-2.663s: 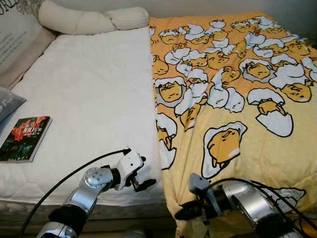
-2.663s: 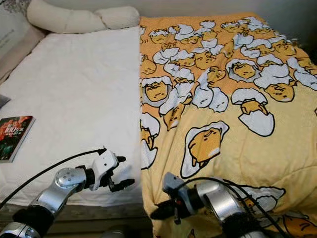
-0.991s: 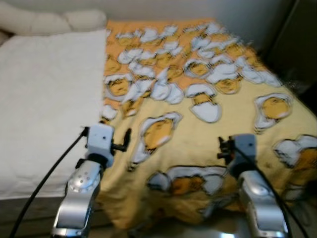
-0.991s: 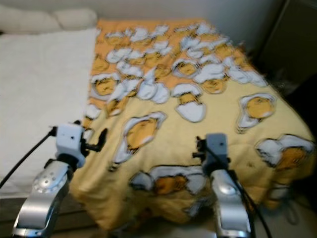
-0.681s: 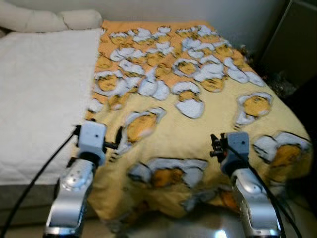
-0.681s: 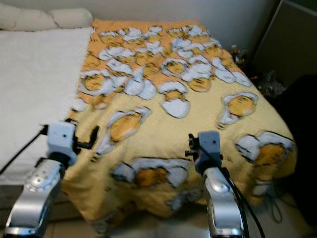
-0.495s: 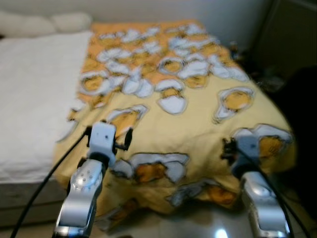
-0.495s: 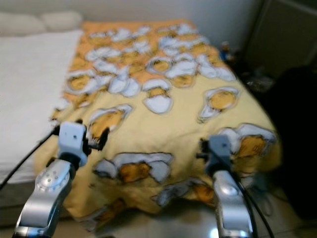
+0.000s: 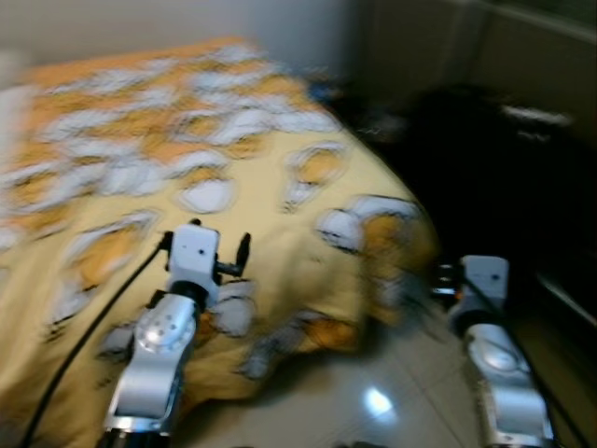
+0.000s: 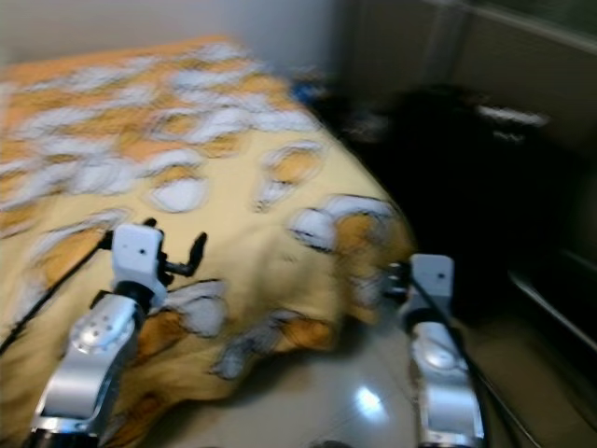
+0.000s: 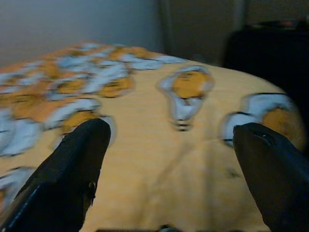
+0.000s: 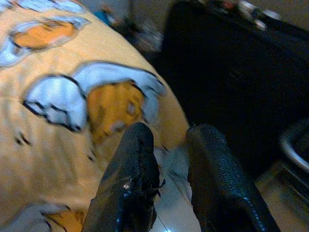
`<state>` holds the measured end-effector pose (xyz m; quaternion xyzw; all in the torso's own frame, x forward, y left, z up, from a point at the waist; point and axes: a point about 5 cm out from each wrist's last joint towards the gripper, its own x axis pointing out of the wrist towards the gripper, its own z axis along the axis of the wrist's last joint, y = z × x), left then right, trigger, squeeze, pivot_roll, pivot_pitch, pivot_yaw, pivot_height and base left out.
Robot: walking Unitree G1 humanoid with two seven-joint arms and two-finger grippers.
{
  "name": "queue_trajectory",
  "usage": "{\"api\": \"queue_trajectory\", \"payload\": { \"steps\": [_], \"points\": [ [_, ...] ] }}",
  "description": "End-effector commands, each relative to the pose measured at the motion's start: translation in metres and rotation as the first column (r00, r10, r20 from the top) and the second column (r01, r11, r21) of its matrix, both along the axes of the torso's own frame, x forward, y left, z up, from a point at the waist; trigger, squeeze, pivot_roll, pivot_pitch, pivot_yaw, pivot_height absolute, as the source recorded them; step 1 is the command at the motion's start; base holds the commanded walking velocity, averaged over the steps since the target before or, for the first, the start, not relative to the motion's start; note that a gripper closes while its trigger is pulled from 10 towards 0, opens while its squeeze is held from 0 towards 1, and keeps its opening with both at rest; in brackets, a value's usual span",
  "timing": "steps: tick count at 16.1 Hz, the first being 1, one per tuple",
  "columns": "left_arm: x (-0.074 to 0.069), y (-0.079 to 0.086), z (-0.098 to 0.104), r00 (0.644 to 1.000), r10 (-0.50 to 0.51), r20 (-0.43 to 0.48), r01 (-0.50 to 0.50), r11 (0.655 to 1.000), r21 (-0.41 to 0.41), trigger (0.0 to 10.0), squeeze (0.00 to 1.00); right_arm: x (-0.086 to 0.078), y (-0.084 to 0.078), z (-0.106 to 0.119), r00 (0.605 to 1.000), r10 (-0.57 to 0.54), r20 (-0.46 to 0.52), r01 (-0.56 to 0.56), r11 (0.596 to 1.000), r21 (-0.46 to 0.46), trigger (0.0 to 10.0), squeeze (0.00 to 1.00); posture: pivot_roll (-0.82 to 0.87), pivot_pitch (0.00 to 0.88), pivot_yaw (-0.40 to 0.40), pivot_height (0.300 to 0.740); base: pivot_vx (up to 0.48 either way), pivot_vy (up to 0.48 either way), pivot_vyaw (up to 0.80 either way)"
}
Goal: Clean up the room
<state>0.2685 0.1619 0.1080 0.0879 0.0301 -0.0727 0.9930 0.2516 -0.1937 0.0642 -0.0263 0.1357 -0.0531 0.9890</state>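
A yellow blanket printed with egg cartoon figures covers the bed and hangs over its foot end toward the floor. The head views are blurred. My left gripper is held out over the blanket's near part. In the left wrist view this gripper stands open, fingers far apart with nothing between them. My right gripper is past the bed's right corner, above the floor. In the right wrist view its fingers sit close together, holding nothing, beside the draped blanket corner.
Dark furniture stands to the right of the bed, close to its corner. Glossy tiled floor lies below the hanging blanket edge. A black cabinet front and a metal bar show beyond the right gripper.
The whole view has swung to the right: the white mattress, pillows and book have left the picture and dark furniture has come in. Both arms stay held forward.
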Motion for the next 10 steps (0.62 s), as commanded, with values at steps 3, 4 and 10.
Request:
{"api": "queue_trajectory", "payload": {
  "steps": [3,4,10],
  "points": [
    [0.0017,-0.0014,0.0009,1.000,-0.008,0.002,0.008,1.000,-0.014,10.0,0.00,0.0032,0.0014,0.0009,1.000,0.000,-0.002,0.000,1.000,0.005,10.0,0.00,0.05,0.000,0.027,0.740,0.331,0.000,-0.75],
    [0.0021,-0.0007,0.0007,1.000,-0.005,0.002,0.005,1.000,-0.016,10.0,0.00,0.0038,0.0013,0.0008,1.000,0.001,-0.004,-0.001,1.000,0.003,10.0,0.00,0.05,0.000,0.025,0.740,0.375,0.000,-0.76],
    [0.0062,0.0055,-0.0016,1.000,0.008,-0.007,-0.008,1.000,-0.018,10.0,0.00,0.0057,0.0086,-0.0014,0.999,0.034,-0.013,-0.034,0.999,-0.017,10.0,0.00,0.03,0.000,0.037,0.740,0.380,0.000,-0.76]
  ]
}}
